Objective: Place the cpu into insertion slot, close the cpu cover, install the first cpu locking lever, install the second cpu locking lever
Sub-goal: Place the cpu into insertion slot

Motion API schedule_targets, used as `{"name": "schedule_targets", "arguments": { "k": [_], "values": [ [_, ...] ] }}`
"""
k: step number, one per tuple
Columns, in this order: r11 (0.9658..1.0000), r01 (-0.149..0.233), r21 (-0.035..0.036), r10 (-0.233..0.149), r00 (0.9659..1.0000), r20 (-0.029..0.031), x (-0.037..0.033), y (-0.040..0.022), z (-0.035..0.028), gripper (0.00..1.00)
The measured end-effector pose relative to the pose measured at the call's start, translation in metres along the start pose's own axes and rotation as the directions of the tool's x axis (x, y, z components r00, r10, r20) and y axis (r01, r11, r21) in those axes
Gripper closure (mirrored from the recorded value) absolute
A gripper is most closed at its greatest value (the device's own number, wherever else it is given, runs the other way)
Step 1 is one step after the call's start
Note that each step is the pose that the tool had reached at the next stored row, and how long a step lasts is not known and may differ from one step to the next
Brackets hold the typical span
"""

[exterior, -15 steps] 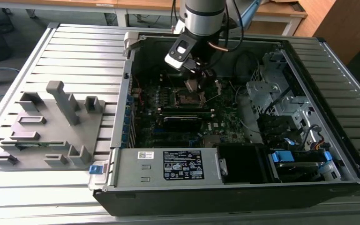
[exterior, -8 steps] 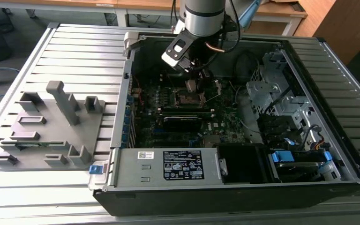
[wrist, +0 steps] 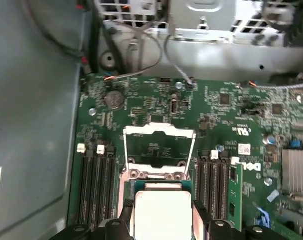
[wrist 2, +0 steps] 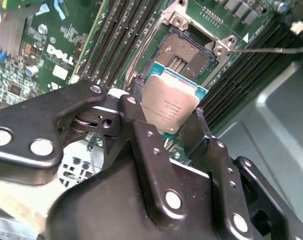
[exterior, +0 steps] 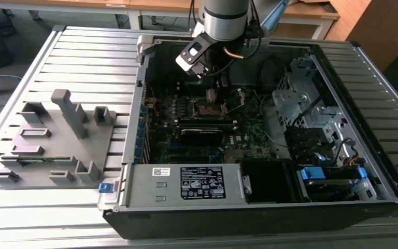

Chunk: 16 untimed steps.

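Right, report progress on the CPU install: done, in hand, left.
Done: none of the four steps; the insertion slot is bare. In hand: the tool grips the cpu by its edges, close to the slot but not seated. Left: seating it, closing the cpu cover, which stands open, and both locking levers.

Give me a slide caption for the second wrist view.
The gripper holds the cpu near the open insertion slot on the green motherboard.

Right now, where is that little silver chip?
In the second wrist view, the cpu is gripped in the claw, close to the open insertion slot.
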<state>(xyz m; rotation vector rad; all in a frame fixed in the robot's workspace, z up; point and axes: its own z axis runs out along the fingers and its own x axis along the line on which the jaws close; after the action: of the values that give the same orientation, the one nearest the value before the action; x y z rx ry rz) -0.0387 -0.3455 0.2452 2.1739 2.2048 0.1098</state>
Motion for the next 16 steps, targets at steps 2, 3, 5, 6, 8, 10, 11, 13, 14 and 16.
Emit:
{"name": "schedule_targets", "arguments": {
  "k": [2,3,5,6,8,10,11,13,14,16],
  "values": [
    [1.0,-0.004,-0.0001,0.004,1.0,0.0003,0.0,0.0,0.0,0.46],
    [1.0,-0.004,-0.0001,0.004,1.0,0.0003,0.0,0.0,0.0,0.46],
    [1.0,-0.005,-0.0002,0.005,1.0,0.0003,0.0,0.0,0.0,0.46],
    [1.0,-0.005,-0.0002,0.005,1.0,0.0003,0.0,-0.0002,0.0,0.46],
    [1.0,-0.006,-0.0003,0.006,1.0,0.0001,0.0009,-0.0014,0.0001,0.46],
    [0.9999,-0.014,-0.0004,0.014,0.9999,0.0008,0.0013,-0.0022,0.0004,0.46],
    [0.9996,-0.027,-0.0007,0.027,0.9996,0.0018,0.0013,-0.0024,0.0008,0.46],
    [0.9988,-0.049,-0.001,0.049,0.9988,0.0037,0.0014,-0.0027,0.001,0.46],
    [0.9988,-0.05,-0.0011,0.05,0.9988,0.0038,0.0014,-0.0027,0.001,0.46],
    [0.9987,-0.05,-0.0011,0.05,0.9987,0.0039,0.0014,-0.0027,0.001,0.46]
  ]
}}
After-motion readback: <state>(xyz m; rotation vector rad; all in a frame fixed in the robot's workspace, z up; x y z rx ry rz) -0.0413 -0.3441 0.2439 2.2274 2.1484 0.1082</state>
